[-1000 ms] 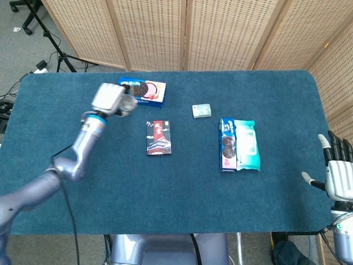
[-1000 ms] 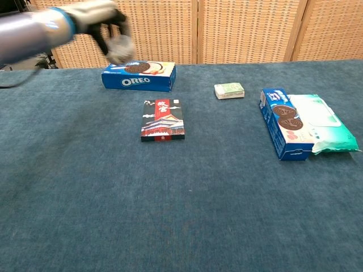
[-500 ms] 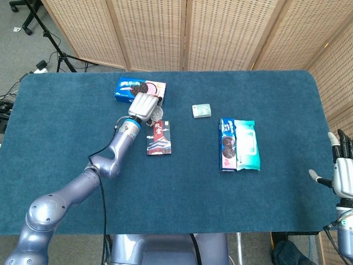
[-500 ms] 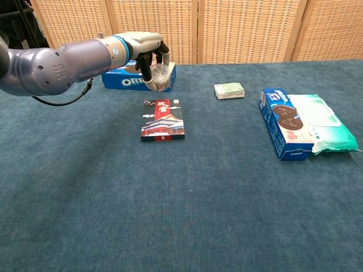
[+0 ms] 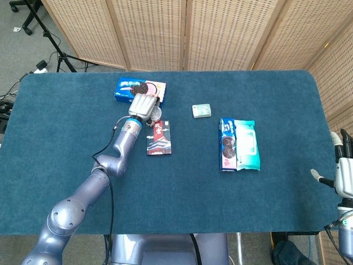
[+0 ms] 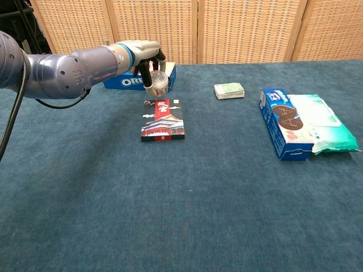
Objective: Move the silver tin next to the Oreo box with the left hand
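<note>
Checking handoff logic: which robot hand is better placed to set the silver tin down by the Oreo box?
Left. The left robot hand already holds the silver tin right at the Oreo box. The right robot hand sits open at the table's far right edge, well away from both.

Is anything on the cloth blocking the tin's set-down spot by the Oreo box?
Nothing visible does. The left hand holds the small silver tin just in front of the blue Oreo box; the red-and-black packet lies nearer.

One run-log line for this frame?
left hand: holds silver tin low beside Oreo box | right hand: open, table edge | release: not yet
</note>
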Robot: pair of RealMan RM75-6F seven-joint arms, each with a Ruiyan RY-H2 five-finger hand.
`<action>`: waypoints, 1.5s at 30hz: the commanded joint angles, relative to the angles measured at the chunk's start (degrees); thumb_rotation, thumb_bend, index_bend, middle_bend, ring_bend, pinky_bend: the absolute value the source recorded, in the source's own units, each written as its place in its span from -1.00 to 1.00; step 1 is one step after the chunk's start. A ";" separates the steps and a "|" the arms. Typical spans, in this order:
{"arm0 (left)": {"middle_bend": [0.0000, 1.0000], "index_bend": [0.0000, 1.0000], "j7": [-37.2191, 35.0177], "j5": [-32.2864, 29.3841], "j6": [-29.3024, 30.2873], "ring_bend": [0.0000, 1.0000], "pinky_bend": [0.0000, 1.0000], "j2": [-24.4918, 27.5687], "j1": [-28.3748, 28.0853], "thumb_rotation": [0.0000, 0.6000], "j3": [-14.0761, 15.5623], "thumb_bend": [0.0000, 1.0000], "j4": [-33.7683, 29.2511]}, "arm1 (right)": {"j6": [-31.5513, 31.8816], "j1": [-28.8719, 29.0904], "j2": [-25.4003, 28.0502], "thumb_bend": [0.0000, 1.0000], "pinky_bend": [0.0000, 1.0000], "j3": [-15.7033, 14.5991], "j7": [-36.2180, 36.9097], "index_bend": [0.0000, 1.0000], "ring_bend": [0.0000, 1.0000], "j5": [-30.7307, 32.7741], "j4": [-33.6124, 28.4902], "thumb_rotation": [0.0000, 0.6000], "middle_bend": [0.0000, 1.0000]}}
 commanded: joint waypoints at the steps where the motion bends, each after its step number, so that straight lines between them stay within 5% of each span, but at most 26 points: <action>1: 0.08 0.30 -0.50 -0.21 -0.86 -0.02 0.17 -1.02 -0.81 1.00 -0.37 -0.38 1.73 | -0.04 -0.01 -0.02 -1.00 -1.00 0.05 -0.04 -1.00 -1.00 0.16 0.05 1.00 -1.00; 5: 0.06 0.25 -0.73 -0.23 0.51 -0.04 0.17 -2.03 -1.57 1.00 -0.80 -0.41 3.91 | -0.11 -0.08 -0.02 -1.00 -1.00 0.21 0.02 -1.00 -1.00 0.63 0.17 1.00 -1.00; 7: -0.18 0.01 -0.18 -0.21 0.21 -0.28 0.09 -2.36 -1.94 1.00 -0.86 -0.49 5.33 | -0.14 -0.14 0.01 -1.00 -1.00 0.30 0.11 -1.00 -1.00 0.89 0.26 1.00 -1.00; 10: -0.86 -0.65 -1.75 -0.22 0.19 -0.91 -0.52 -2.18 -1.93 1.00 -1.27 -0.60 5.11 | -0.24 -0.14 0.02 -1.00 -1.00 0.30 0.20 -1.00 -1.00 0.99 0.36 1.00 -1.00; 13: -1.00 -0.99 -3.21 0.31 1.94 -1.00 -0.96 -2.04 -1.71 1.00 -1.20 -0.65 4.83 | -0.32 -0.15 0.04 -1.00 -1.00 0.28 0.22 -1.00 -1.00 1.05 0.42 1.00 -1.00; 24: -1.00 -1.00 -7.52 1.96 7.72 -1.00 -1.00 0.62 -0.66 1.00 -1.20 -0.69 3.51 | 0.10 -0.32 0.32 -1.00 -1.00 0.09 0.51 -1.00 -1.00 0.38 -0.25 1.00 -1.00; 32: -1.00 -1.00 -14.78 6.47 18.15 -1.00 -1.00 8.69 5.35 1.00 1.22 -0.94 -6.01 | 0.78 -0.51 0.64 -1.00 -1.00 -0.40 0.80 -1.00 -1.00 -1.04 -1.04 1.00 -1.00; 37: -1.00 -1.00 -15.30 7.95 24.58 -1.00 -1.00 18.76 14.32 1.00 3.20 -1.00 -18.68 | 1.50 -0.69 0.88 -1.00 -1.00 -0.68 0.98 -1.00 -1.00 -2.10 -1.79 1.00 -1.00; 45: -1.00 -1.00 -13.31 8.22 36.33 -1.00 -1.00 38.73 33.30 1.00 8.30 -1.00 -48.59 | 2.07 -0.91 1.41 -1.00 -1.00 -1.32 1.56 -1.00 -1.00 -3.82 -3.22 1.00 -1.00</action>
